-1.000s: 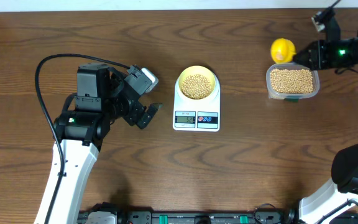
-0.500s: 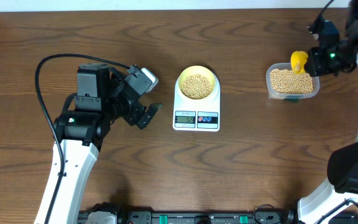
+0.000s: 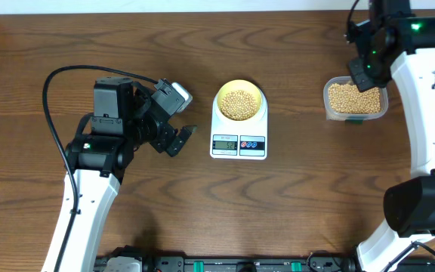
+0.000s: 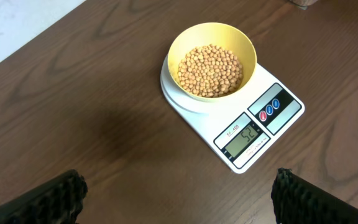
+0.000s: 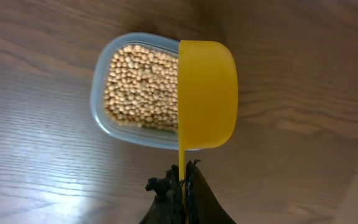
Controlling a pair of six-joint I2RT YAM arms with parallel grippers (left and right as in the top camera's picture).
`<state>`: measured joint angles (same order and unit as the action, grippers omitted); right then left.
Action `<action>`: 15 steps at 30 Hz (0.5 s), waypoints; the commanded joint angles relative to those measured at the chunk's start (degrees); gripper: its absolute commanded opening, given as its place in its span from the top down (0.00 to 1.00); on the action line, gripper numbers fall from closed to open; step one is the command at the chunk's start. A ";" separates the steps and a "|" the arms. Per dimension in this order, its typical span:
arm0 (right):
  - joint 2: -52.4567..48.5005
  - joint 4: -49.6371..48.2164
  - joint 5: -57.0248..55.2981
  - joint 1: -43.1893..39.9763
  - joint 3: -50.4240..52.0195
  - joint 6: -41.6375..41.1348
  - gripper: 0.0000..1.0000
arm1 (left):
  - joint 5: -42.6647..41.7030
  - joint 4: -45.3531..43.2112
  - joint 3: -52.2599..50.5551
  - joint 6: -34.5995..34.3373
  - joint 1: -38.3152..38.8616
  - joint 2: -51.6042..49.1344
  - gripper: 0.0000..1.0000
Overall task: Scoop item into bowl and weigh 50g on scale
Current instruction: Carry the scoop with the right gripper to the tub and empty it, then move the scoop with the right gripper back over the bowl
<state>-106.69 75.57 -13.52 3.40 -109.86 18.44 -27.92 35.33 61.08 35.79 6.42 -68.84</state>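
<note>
The right tool [image 5: 182,186] is clamped tight on the thin handle of the yellow scoop [image 5: 207,93]. The scoop is tipped on its side over the rim of the clear tub [image 5: 98,106], probably so that loose beans [image 5: 138,87] fall back into the stock. The tub sits well apart from the scale [image 4: 197,115], on the right arm's side. The pale-yellow bowl [image 4: 211,26] rests on the scale's platform so its fill registers. The display [image 4: 248,135] seems to read slightly over target, though the digits are small. The left tool [image 4: 179,208] hangs wide open and empty above the worktop [image 3: 127,45], beside the scale.
</note>
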 commanded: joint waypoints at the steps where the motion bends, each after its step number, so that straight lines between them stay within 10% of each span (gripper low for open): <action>1: -0.15 -0.15 -5.84 1.42 0.20 -0.66 0.99 | 0.39 -0.17 -0.66 -0.70 -0.28 0.26 0.03; 15: -0.31 -4.92 32.22 3.91 -0.17 -9.22 0.99 | 0.39 -0.17 -0.66 -0.70 -0.28 0.26 0.03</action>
<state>-106.72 72.10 5.80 5.58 -109.86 12.36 -27.90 35.33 61.10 35.79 6.42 -68.84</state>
